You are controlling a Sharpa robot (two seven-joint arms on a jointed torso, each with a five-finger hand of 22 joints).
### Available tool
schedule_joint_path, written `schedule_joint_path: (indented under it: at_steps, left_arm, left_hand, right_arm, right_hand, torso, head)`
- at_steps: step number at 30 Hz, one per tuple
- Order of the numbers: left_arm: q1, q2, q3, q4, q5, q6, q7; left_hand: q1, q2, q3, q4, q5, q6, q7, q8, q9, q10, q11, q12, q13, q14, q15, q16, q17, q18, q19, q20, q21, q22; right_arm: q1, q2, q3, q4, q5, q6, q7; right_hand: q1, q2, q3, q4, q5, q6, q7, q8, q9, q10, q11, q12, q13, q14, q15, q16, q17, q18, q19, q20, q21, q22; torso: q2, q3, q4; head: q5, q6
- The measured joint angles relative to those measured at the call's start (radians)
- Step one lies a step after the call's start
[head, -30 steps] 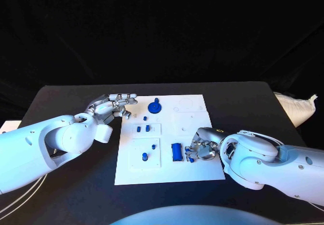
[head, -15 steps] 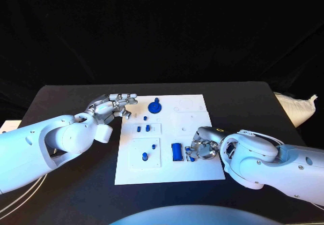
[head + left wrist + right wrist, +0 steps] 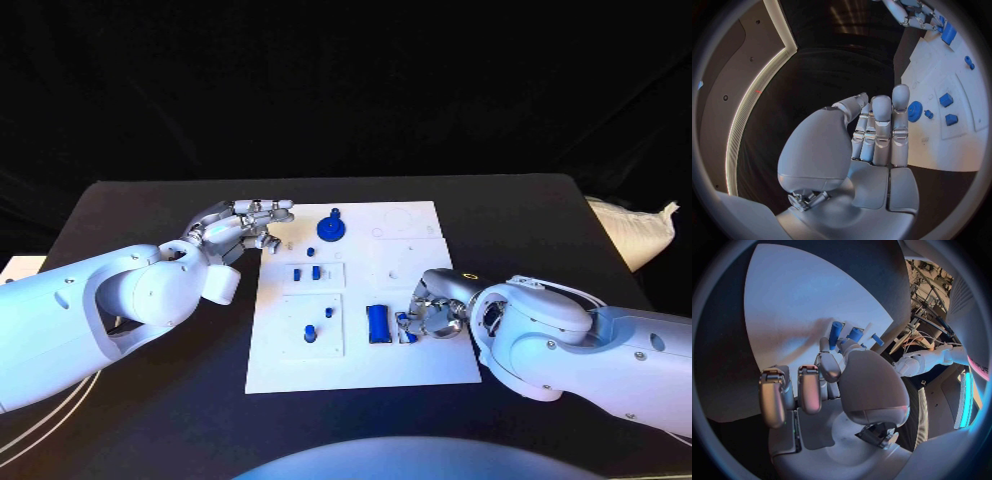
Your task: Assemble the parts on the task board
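Little has shifted in the last second. Your right hand point(image 3: 430, 313) stays curled on the blue block point(image 3: 378, 323) at the board's point(image 3: 433, 365) near edge, grip unclear; left hand point(image 3: 238, 228) hovers open.

Task board point(image 3: 411, 360) mid-table point(image 3: 548, 215); left hand point(image 3: 238, 226) at board's far-left edge, right hand point(image 3: 433, 312) over near-right part.

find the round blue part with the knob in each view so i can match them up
Head view: round blue part at the task board's far end, right of the left hand.
Left wrist view: blue disc just past the left hand's fingertips.
Right wrist view: cannot tell.
Shared landmark: the task board.
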Motion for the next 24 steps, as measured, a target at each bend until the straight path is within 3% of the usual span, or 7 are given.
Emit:
schedule_joint_path:
  at_steps: [10,16,20,24]
  left_arm:
    - [0.000,0.000,0.000,0.000,-0.001,0.002,-0.001]
    - [0.000,-0.001,0.000,0.000,-0.001,0.003,-0.003]
    - [0.000,-0.001,0.000,0.000,-0.001,0.003,-0.004]
    - [0.000,-0.001,0.000,0.000,-0.001,0.004,-0.005]
  left_hand:
    - [0.000,0.000,0.000,0.000,0.000,0.000,0.000,0.000,0.000,0.000,0.000,0.000,0.000,0.001,0.001,0.000,0.000,0.000,0.000,0.000,0.000,0.000]
    - [-0.003,0.003,0.000,0.000,0.000,0.000,0.000,0.000,0.000,0.000,0.000,0.000,0.000,0.001,0.001,0.000,-0.001,0.000,0.000,0.000,0.000,0.000]
    - [-0.004,0.004,0.000,0.000,0.000,0.000,0.000,0.000,0.000,0.000,0.000,0.000,0.000,0.001,0.001,0.000,-0.001,0.000,0.000,0.000,0.000,-0.001]
    - [-0.004,0.004,0.000,0.000,0.000,0.000,0.000,0.000,0.000,0.000,0.000,0.000,0.000,0.001,0.001,0.000,-0.001,0.000,0.000,0.000,0.000,-0.001]
  right_arm:
    - [0.001,0.007,0.000,-0.010,-0.001,0.012,0.001]
    - [0.001,0.009,0.000,-0.016,-0.001,0.018,0.001]
    - [0.001,0.010,0.000,-0.017,-0.001,0.022,0.000]
    - [0.001,0.010,0.000,-0.016,-0.001,0.025,0.000]
  right_hand:
    - [-0.013,0.000,-0.022,0.008,-0.006,0.000,0.000,0.000,0.004,0.000,0.000,0.000,0.002,0.000,0.000,0.000,0.000,0.000,0.000,0.000,0.000,0.000]
    - [-0.057,0.001,-0.061,0.013,-0.040,0.004,0.003,0.000,0.004,0.000,0.000,0.000,0.004,0.000,0.000,0.000,0.000,0.000,0.000,0.000,0.000,0.000]
    - [-0.092,0.012,-0.093,0.014,-0.077,0.004,0.003,0.000,0.004,0.003,0.003,0.000,0.008,0.000,0.000,0.000,0.000,0.000,0.000,0.000,0.000,0.000]
    - [-0.106,0.026,-0.113,0.015,-0.085,0.004,0.003,0.000,0.005,0.003,0.003,0.006,0.013,0.000,0.000,0.005,0.000,0.000,0.000,0.000,0.005,0.000]
  torso:
    - [0.000,0.0004,-0.0004]
    - [0.000,0.0004,-0.0004]
    - [0.000,0.0003,-0.0004]
    - [0.000,0.0003,-0.0006]
  head:
    - [0.001,-0.001]
    - [0.001,-0.001]
    - [0.002,-0.001]
    - [0.003,-0.002]
